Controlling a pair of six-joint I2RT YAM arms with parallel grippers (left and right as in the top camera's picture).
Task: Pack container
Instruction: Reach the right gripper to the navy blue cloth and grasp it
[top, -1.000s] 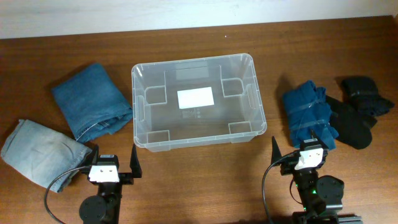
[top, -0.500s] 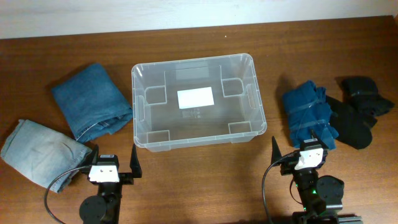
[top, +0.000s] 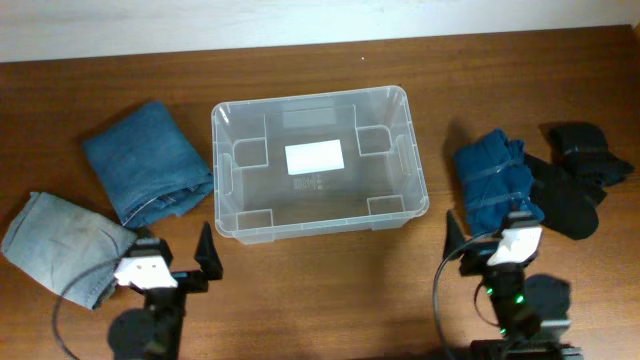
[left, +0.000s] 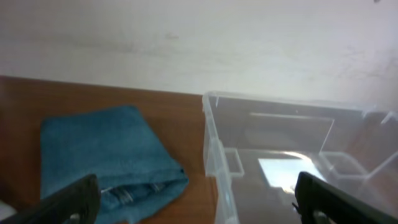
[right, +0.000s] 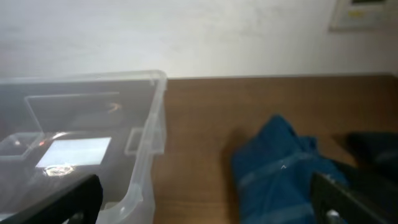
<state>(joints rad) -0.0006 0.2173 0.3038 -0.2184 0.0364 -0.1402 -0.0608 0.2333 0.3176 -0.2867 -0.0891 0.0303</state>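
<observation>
When reaching for dark jeans (top: 147, 160) at 9 o'clock, best to descend from above and pinch the thick folded edge. Noted: left gripper (left: 196, 198) and right gripper (right: 205, 194) spread wide, holding nothing. Found container (top: 320, 200) at centre of tabletop (top: 320, 290), unpacked.

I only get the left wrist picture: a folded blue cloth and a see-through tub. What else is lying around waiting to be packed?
Observer: A paler, folded pair of jeans lies on the table nearer the robot than your blue cloth, out of your frame.
Operator: Anything on the other side of the tub?
Observer: Yes, a bundled dark-blue garment lies to the right of the container, clear of its wall.
Operator: Is that the last one?
Observer: No, a black garment lies further right, up against the dark-blue one.
</observation>
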